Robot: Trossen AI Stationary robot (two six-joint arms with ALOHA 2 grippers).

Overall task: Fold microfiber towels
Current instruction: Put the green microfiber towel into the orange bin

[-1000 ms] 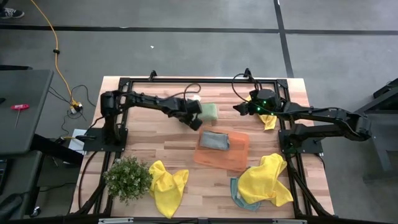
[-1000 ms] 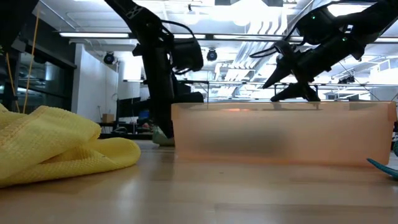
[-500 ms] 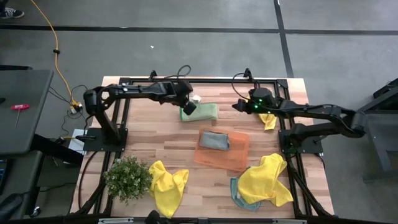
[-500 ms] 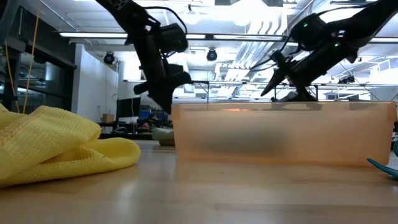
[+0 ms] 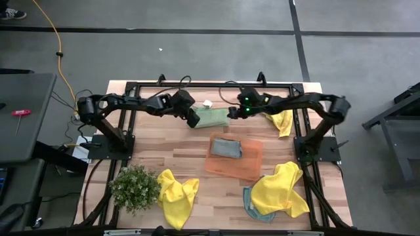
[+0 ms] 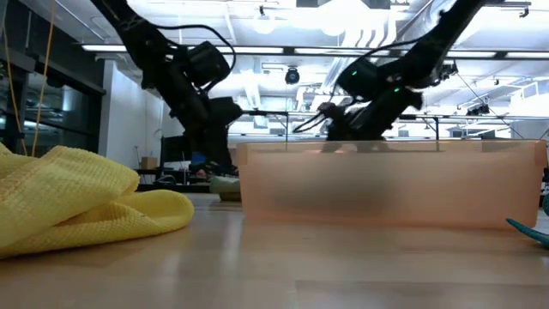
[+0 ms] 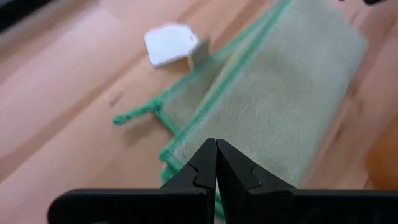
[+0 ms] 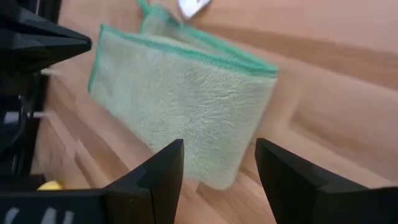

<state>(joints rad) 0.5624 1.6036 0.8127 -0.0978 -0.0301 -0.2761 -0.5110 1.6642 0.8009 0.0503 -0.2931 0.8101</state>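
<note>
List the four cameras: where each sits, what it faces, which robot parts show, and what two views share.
High: overhead, looking straight down at the table; both arms.
Low: table height, facing the orange tray; both arms above.
Left wrist: over the pale green towel; left gripper shut.
Right wrist: above that towel; right gripper open.
Shared: both wrist views show the pale green towel and the white tag.

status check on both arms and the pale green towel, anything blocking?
Left gripper shut, at the folded pale green fuzzy towel. Right gripper open, at the towel's opposite end. Small white tag beside the towel; nothing blocking.
</note>
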